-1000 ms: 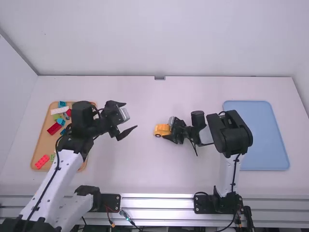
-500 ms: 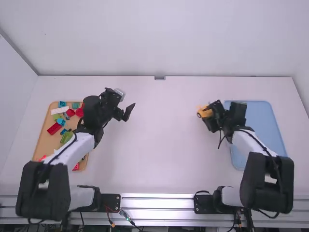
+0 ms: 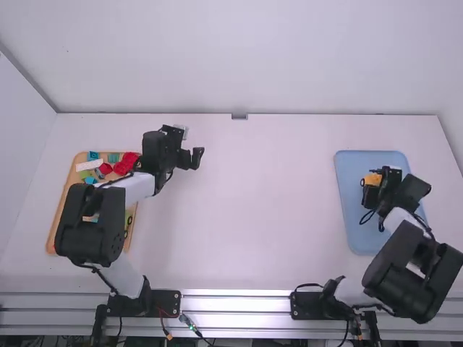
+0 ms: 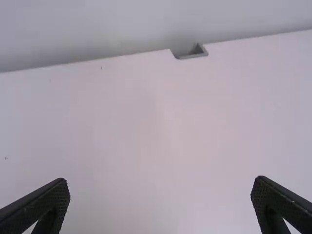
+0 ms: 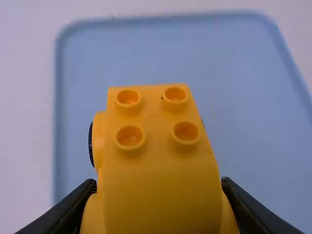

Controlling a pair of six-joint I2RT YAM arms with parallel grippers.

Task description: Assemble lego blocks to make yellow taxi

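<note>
Right gripper (image 3: 372,182), taxi (image 5: 158,170) now over tray (image 3: 356,233)

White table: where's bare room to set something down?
Bare table stretches between the left gripper and the blue tray; the tray's near left part is bare too. It's crowded where the right gripper holds the yellow car over the tray's far half, and at the wooden tray, with blocks and the left arm over it.

We grip the yellow taxi (image 5: 161,180) in our right end effector (image 3: 373,181), four studs (image 5: 130,136) and a black wheel (image 5: 91,145) showing, over the blue tray (image 5: 243,87).
</note>
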